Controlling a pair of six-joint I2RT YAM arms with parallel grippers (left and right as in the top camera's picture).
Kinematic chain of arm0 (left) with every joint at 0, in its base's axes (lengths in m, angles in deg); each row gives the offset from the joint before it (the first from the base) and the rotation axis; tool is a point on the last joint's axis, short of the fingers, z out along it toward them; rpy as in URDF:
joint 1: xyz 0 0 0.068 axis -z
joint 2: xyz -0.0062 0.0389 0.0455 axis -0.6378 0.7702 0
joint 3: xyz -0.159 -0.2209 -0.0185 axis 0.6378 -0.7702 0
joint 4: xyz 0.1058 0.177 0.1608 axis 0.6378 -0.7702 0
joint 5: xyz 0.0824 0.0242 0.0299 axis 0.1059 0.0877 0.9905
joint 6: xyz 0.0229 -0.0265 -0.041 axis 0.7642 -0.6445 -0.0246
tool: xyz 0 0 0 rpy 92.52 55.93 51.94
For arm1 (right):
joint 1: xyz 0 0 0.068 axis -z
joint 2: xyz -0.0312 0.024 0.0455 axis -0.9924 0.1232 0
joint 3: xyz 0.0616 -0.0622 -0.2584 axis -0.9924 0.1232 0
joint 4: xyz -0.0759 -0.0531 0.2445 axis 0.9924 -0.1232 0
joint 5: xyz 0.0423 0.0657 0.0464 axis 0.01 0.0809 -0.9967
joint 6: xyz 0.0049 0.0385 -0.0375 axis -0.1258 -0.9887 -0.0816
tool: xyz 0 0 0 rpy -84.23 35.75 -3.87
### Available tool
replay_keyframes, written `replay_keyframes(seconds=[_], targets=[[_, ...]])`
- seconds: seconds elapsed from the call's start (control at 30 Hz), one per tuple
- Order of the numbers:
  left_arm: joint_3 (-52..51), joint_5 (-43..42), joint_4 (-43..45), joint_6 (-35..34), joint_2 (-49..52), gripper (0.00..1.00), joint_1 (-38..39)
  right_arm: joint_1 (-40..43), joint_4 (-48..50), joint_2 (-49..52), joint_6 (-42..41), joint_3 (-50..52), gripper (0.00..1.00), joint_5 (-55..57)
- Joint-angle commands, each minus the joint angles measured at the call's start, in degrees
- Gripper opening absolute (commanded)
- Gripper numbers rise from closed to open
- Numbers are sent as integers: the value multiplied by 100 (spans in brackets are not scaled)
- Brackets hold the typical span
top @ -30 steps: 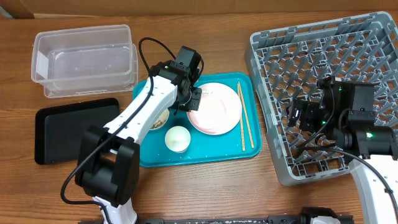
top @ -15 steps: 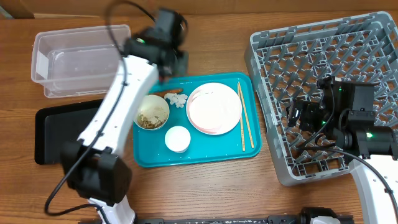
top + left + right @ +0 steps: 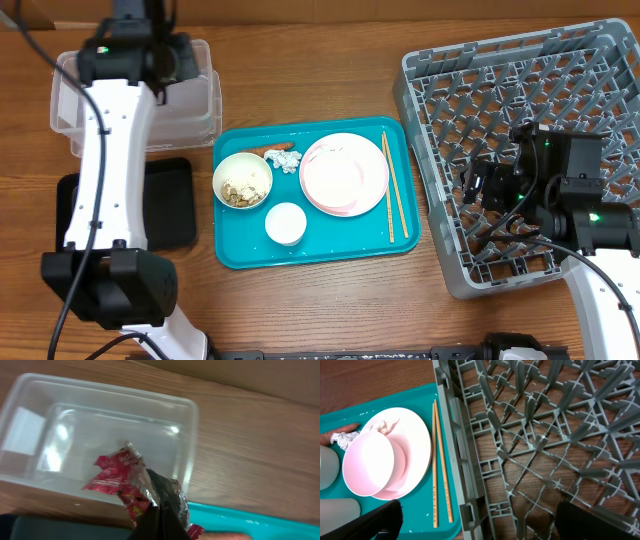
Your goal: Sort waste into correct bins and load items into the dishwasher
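The left gripper [image 3: 161,502] pinches the red snack wrapper [image 3: 116,476] over the clear tub [image 3: 75,415], a grip only its wrist view shows. The teal tray [image 3: 330,238] holds a bowl [image 3: 217,180] of food scraps [image 3: 240,192], a pink plate [image 3: 345,175] and chopsticks [image 3: 392,190]. The right gripper [image 3: 477,510] is spread wide over the dish rack [image 3: 545,435] edge.

The wooden table [image 3: 330,80] under my arms carries four things. At my left the clear tub [image 3: 200,120] sits with the black tray [image 3: 170,205] just beside it. The teal tray [image 3: 330,240] lies in the middle, and the grey dish rack [image 3: 480,90] is at my right.
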Motion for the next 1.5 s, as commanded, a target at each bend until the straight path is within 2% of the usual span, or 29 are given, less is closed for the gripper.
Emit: replay_keyframes(seconds=[0.0,0.2,0.3,0.43,0.57,0.7,0.9,1.03,1.2,1.47], targets=[[68,72,33,87,162,4,-330,-13,50,-13,-39,-157,100,59],[68,74,107,90,763,4,-540,-15,31,-13,-39,-157,100,59],[68,39,92,87,927,30,-549,-15,9,-13,-39,-157,100,59],[114,-452,107,87,822,51,-466,-13,17,-13,-39,-157,100,61],[146,-1169,-2,114,514,59,-20,-13,74,7,-39,-157,100,61],[140,-1189,-319,116,505,66,605,-15,68,83,-39,-157,100,59],[105,-1110,-826,603,892,75,1517,-13,17,197,-39,-157,100,59],[105,-946,-1222,848,1281,77,1897,-15,4,197,-39,-157,100,59],[105,-807,-1751,734,1974,77,2000,-15,4,197,-39,-157,100,59],[105,-802,-1561,741,2540,75,1996,-15,2,197,-39,-157,100,59]])
